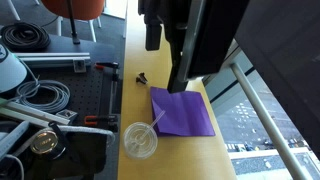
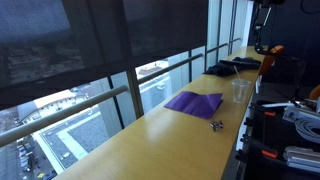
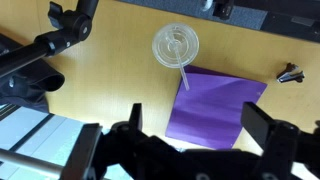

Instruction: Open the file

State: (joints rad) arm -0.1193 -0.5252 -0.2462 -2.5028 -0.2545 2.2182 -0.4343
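The file (image 3: 215, 105) is a flat purple folder lying closed on the wooden tabletop (image 3: 100, 60). It also shows in both exterior views (image 1: 182, 110) (image 2: 195, 102). In the wrist view my gripper (image 3: 197, 113) is open and empty. It hangs well above the table, over the file's near edge, and its two black fingers frame the file. The straw of a clear plastic cup (image 3: 175, 45) lies over one corner of the file. In an exterior view the dark arm (image 1: 185, 45) hides the table behind the file.
The clear cup (image 1: 140, 140) (image 2: 240, 92) stands beside the file. A small black staple remover (image 3: 292, 73) (image 1: 141, 76) (image 2: 216, 125) lies near another corner. Cables and tools (image 1: 40, 100) crowd a black board along one table side. Window glass and a railing (image 2: 110, 95) run along the other. Dark items (image 2: 225, 68) lie at the far end.
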